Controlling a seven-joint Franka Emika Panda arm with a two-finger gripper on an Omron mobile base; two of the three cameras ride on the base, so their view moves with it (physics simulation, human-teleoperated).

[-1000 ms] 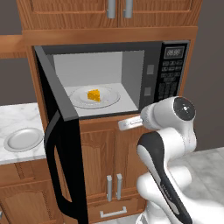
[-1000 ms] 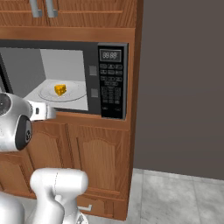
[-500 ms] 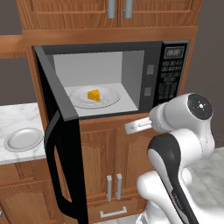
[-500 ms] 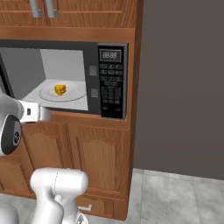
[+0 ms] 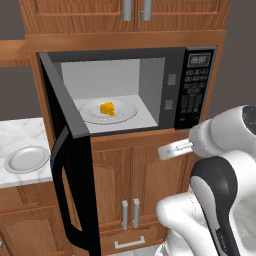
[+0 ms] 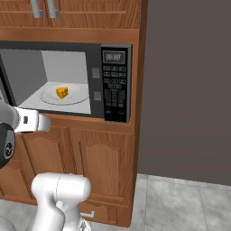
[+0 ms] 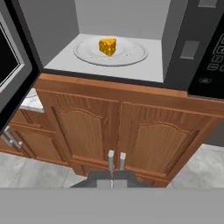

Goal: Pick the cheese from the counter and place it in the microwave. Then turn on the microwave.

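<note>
Closed on nothing, the end effector (image 5: 165, 151) sits at right of centre in the left base view, in front of the wooden cabinet doors (image 5: 131, 176) just below the microwave (image 5: 135, 90); in the right base view it lies at the left edge (image 6: 44, 122). Its fingertips (image 7: 111, 180) meet at bottom centre of the hand view. At upper centre of that view, the cheese (image 7: 107, 46) rests on a round plate (image 7: 131, 54) inside the microwave. The cheese also shows left of centre in the left base view (image 5: 107, 108) and at upper left in the right base view (image 6: 62, 92). The microwave door (image 5: 72, 160) hangs wide open toward lower left. A grey plate (image 5: 26, 159) lies on the counter (image 5: 20, 131) at the left edge.
</note>
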